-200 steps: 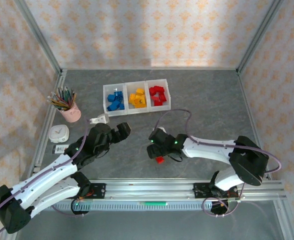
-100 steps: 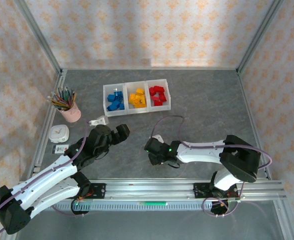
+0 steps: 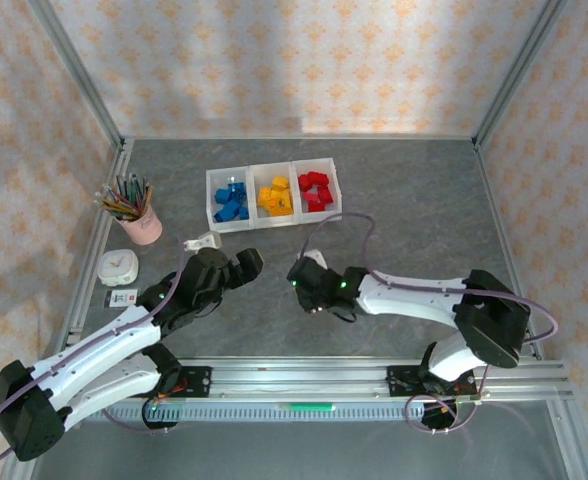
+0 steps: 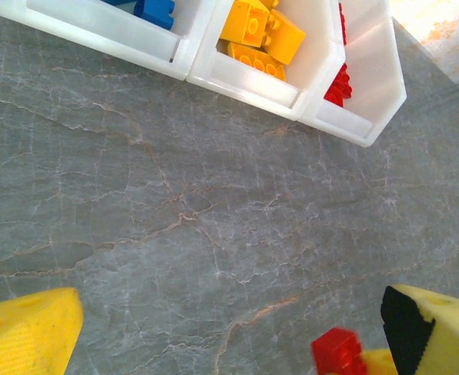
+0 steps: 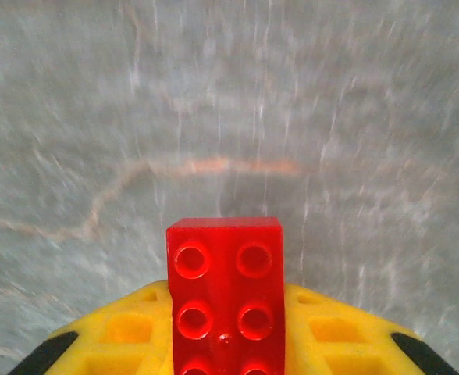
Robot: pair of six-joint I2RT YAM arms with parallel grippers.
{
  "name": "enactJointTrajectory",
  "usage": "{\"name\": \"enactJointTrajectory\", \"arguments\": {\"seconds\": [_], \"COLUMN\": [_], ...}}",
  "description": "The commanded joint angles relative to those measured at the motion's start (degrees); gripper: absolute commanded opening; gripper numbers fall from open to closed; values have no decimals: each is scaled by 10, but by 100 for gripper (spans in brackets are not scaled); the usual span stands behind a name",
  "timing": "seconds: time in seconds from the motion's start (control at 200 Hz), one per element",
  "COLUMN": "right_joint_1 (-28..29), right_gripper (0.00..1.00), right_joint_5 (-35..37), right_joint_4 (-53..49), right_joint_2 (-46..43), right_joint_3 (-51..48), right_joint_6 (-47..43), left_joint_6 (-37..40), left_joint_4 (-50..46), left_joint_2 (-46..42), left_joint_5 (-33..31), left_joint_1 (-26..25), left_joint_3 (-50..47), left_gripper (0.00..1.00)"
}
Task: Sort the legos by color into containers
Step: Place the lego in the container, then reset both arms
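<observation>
Through the right wrist camera I see the right fingers [image 5: 335, 336], yellow ribbed plastic pads with black tips, clamped on a red brick [image 5: 225, 297]. It is a glossy rectangular piece two studs wide, with its studs facing the camera, and it juts forward past the pads. Below it lies the grey, veined, stone-look surface [image 3: 414, 220], blurred here, so I cannot tell whether the brick touches it. From overhead, that grip sits in the near middle of the surface. The left fingers [image 4: 26, 332], the same yellow plastic, stand spread wide with nothing between them, near the right arm's wrist on its left. The white translucent bins [image 3: 274, 224], three joined in one row, lie well apart on the far side, slightly left. They hold blue bricks [image 3: 231, 202] on the left, yellow-orange bricks [image 3: 274, 197] in the middle and red bricks [image 3: 315, 190] on the right. The stretch from the fingers to the bins is bare, as is the right half. A pink cup of pencils [image 3: 142, 222] and a small white clock [image 3: 119, 267] sit by the left rail.
</observation>
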Motion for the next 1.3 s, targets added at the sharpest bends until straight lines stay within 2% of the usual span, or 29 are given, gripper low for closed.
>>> {"name": "enactJointTrajectory", "arguments": {"seconds": [0.0,0.155,0.405,0.601,0.841,0.976,1.036,1.291], "right_joint_1": [-50,-134,-231,-277,-289,-293,-293,-293], "right_gripper": [29,30,30,30,31,42,50,65], "right_joint_5": [15,-8,6,28,42,29,32,20], "right_joint_4": [-12,23,66,70,53,45,41,72], "right_joint_2": [-23,17,155,272,375,394,391,289], "right_joint_3": [43,110,264,391,520,552,557,477], "right_joint_6": [-25,-51,-93,-127,-160,-175,-175,-166], "left_joint_6": [13,20,24,20,20,22,22,24], "left_joint_4": [36,64,98,129,147,154,155,149], "left_joint_2": [17,64,141,177,203,207,208,200], "left_joint_5": [5,0,-41,-50,-43,-39,-37,-38], "left_joint_1": [6,6,8,18,34,39,40,44], "left_joint_3": [32,63,118,133,144,146,147,141], "left_gripper": [99,99,99,99,99,99,99,99]}}
